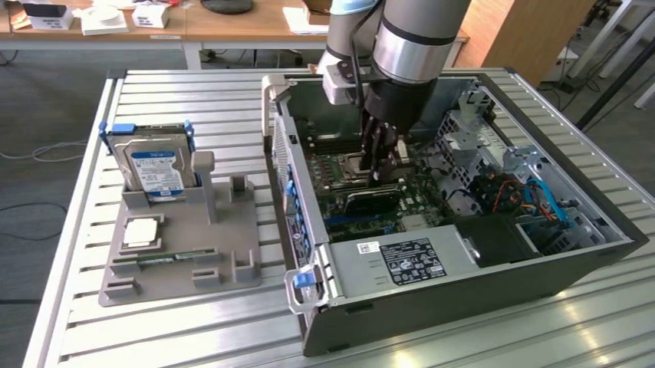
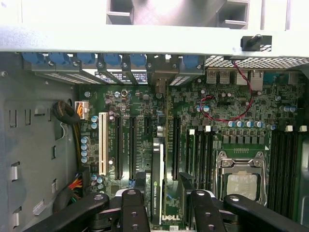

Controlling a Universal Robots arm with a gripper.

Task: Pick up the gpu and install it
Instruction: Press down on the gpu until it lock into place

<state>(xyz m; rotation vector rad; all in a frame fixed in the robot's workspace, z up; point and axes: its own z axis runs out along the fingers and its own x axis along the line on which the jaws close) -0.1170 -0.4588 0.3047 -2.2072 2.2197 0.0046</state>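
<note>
1. The gripper [image 2: 161,205] hangs inside the open computer case [image 1: 573,261], jaws spread wide, holding nothing.
2. The gpu [image 2: 157,179] stands edge-up in its motherboard [image 2: 145,104] slot, between the fingers.
3. Seating wants straight-down pressure, I'd judge, no tilt.
4. The thin dark card's metal bracket sits toward twelve o'clock.

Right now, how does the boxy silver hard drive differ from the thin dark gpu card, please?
The boxy silver hard drive stands in the grey holder outside the case; the thin dark gpu card sits slotted into the green motherboard inside it. The hard drive is thick, the gpu card slim. Both stand on edge.
</note>
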